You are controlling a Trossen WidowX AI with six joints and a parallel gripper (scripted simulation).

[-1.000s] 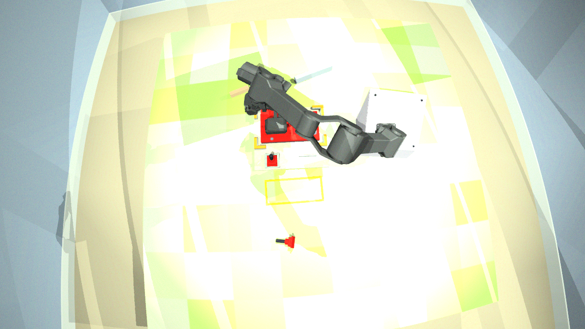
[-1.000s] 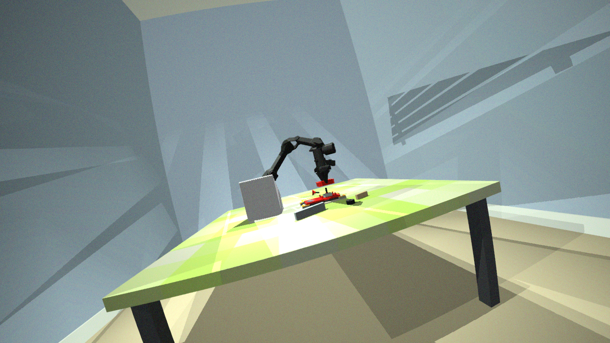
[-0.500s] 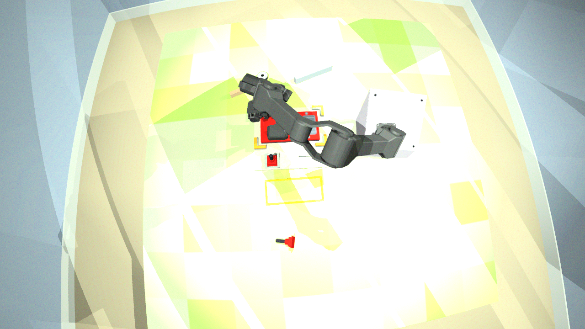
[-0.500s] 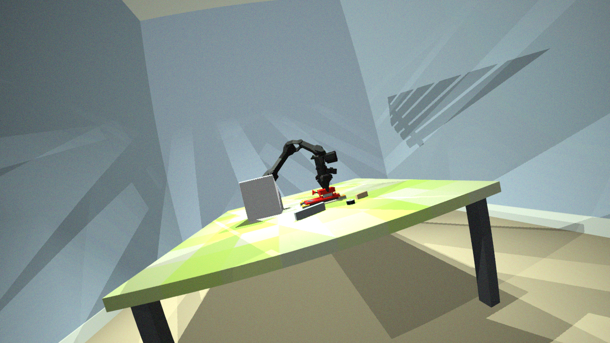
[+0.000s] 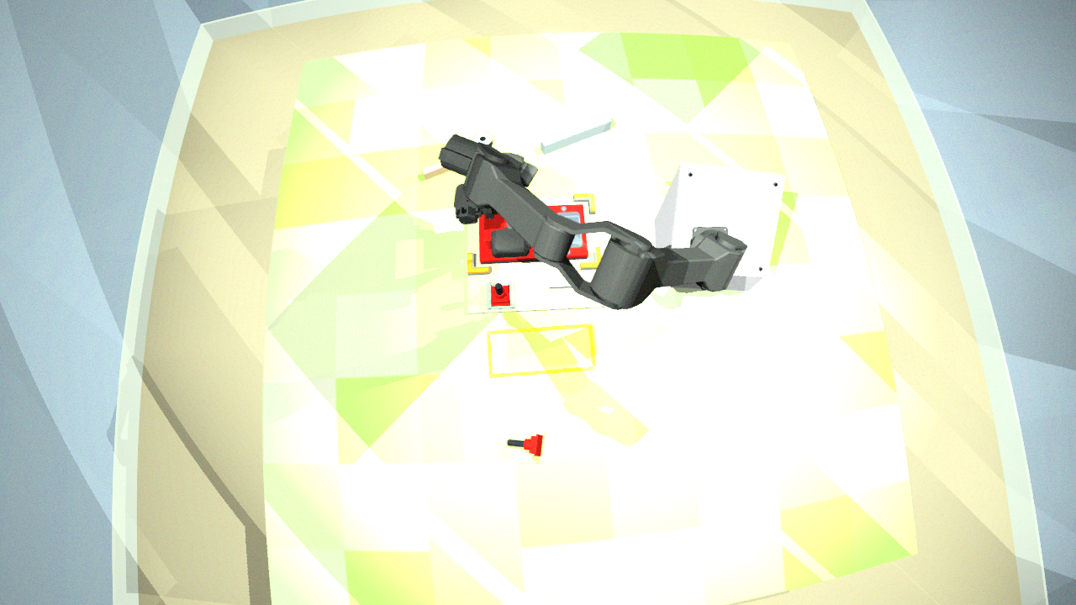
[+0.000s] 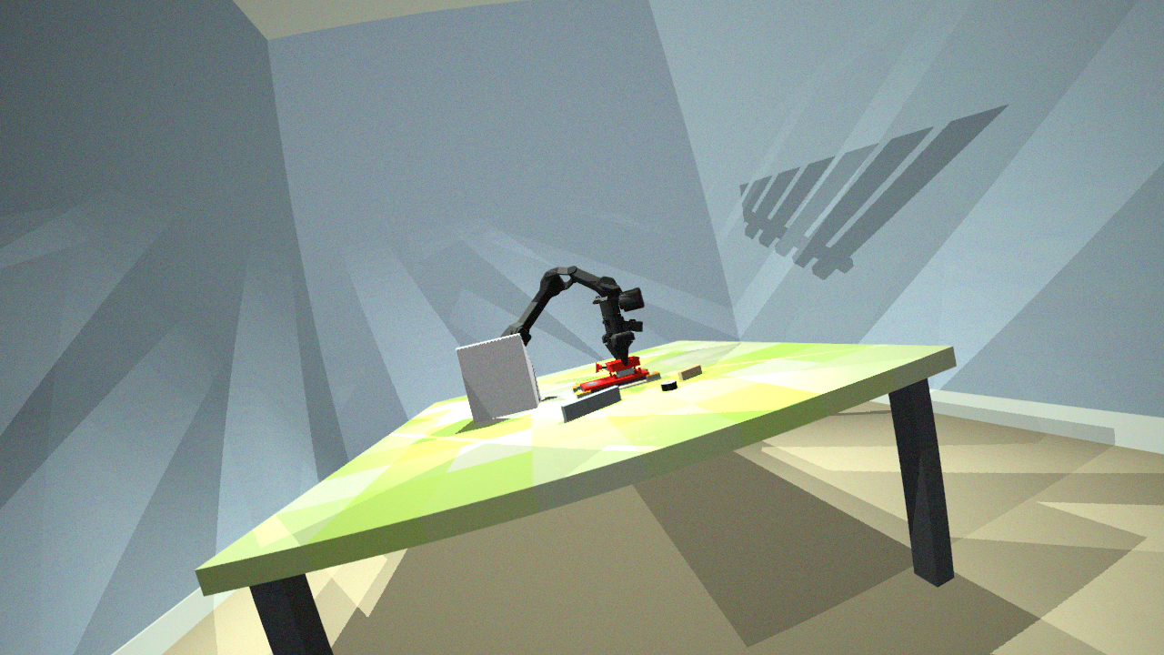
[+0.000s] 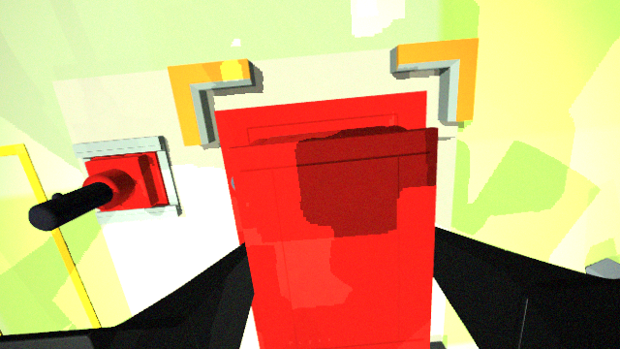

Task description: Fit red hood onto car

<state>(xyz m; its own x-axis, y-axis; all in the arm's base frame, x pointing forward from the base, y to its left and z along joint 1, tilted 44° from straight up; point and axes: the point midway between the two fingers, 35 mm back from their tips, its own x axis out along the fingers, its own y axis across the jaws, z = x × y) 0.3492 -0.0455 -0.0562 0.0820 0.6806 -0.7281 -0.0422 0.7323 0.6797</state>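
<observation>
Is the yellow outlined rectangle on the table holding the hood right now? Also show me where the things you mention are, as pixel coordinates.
No, the hood (image 7: 339, 271) is between the fingers of the gripper, above the chassis (image 7: 320, 104), away from the yellow rectangle (image 7: 66, 252).
</observation>
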